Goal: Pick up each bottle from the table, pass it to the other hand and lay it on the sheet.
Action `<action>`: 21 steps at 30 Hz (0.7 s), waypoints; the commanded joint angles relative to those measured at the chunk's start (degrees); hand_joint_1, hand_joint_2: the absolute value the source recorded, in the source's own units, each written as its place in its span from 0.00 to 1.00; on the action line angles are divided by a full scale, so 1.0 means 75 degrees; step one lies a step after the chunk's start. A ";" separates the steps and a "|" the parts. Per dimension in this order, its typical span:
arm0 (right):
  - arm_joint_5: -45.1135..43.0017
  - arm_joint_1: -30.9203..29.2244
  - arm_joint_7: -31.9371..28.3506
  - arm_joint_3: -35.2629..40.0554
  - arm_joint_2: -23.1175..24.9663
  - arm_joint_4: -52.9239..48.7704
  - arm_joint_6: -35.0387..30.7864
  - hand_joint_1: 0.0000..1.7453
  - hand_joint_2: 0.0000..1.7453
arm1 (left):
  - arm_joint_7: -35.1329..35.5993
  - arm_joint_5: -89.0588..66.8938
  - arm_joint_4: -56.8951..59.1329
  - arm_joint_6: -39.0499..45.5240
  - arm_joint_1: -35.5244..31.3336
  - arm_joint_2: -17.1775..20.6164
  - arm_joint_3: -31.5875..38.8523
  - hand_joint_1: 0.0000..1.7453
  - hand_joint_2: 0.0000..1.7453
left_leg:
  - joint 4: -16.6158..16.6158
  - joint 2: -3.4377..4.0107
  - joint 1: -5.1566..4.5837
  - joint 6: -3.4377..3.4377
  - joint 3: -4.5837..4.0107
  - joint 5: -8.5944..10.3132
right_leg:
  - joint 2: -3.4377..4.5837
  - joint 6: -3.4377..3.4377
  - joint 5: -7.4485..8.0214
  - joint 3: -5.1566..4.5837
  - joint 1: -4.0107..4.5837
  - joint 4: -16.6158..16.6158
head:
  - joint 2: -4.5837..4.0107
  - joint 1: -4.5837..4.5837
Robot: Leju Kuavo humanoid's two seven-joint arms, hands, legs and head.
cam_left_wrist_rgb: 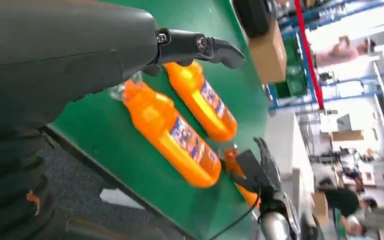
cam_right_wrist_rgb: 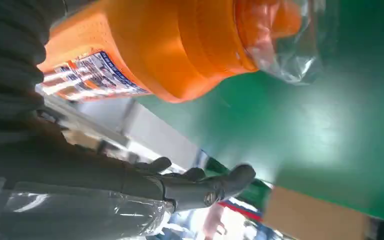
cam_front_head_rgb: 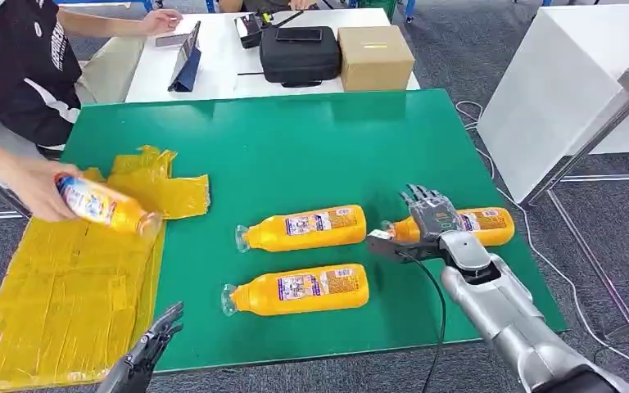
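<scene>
Three orange bottles lie on the green table (cam_front_head_rgb: 311, 139): a middle one (cam_front_head_rgb: 303, 228), a near one (cam_front_head_rgb: 299, 289) and a right one (cam_front_head_rgb: 483, 225). My right hand (cam_front_head_rgb: 430, 214) sits over the neck end of the right bottle (cam_right_wrist_rgb: 145, 45), its fingers (cam_right_wrist_rgb: 200, 185) stretched out and not closed around it. By the table's near edge, beside the yellow sheet (cam_front_head_rgb: 65, 286), my left hand (cam_front_head_rgb: 151, 340) is held well up, open and holding nothing. A person's hand (cam_front_head_rgb: 37, 190) holds another bottle (cam_front_head_rgb: 102, 205) above the sheet. The left wrist view shows the near bottle (cam_left_wrist_rgb: 172, 132) and the middle bottle (cam_left_wrist_rgb: 202, 100).
A person in a black shirt (cam_front_head_rgb: 16, 65) sits at the table's left. Behind the green table is a white table (cam_front_head_rgb: 213, 41) with a black bag (cam_front_head_rgb: 299, 53), a cardboard box (cam_front_head_rgb: 374, 56) and a tablet (cam_front_head_rgb: 184, 57). Another white table (cam_front_head_rgb: 557, 82) stands to the right.
</scene>
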 commanded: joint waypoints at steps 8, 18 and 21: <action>0.0481 -0.1286 0.0838 -0.0171 0.0632 0.2357 0.0152 0.00 1.00 | 0.0404 -0.0119 -0.0049 0.0067 0.0283 -0.0387 0.0385 0.00 1.00 | -0.0003 0.0007 0.0002 -0.0022 0.0014 -0.0005 | 0.0039 -0.0010 0.0002 0.0005 -0.0001 -0.0004 | 0.0000 -0.0003; 0.0387 -0.1116 0.0769 -0.0670 0.0455 0.2977 0.0352 0.00 1.00 | 0.0480 0.0015 0.0308 -0.0047 0.0022 -0.0340 0.0301 0.00 1.00 | -0.0005 -0.0014 -0.0001 -0.0013 0.0010 0.0000 | 0.0012 -0.0004 0.0001 0.0007 -0.0003 -0.0007 | 0.0000 -0.0006; 0.0092 -0.1038 0.0633 -0.0926 0.0402 0.2939 0.0572 0.00 1.00 | 0.0512 -0.0013 0.0410 -0.0064 -0.0008 -0.0293 0.0242 0.00 1.00 | -0.0008 -0.0024 0.0000 -0.0011 0.0014 0.0003 | -0.0002 -0.0004 0.0001 0.0011 -0.0003 -0.0014 | 0.0000 -0.0006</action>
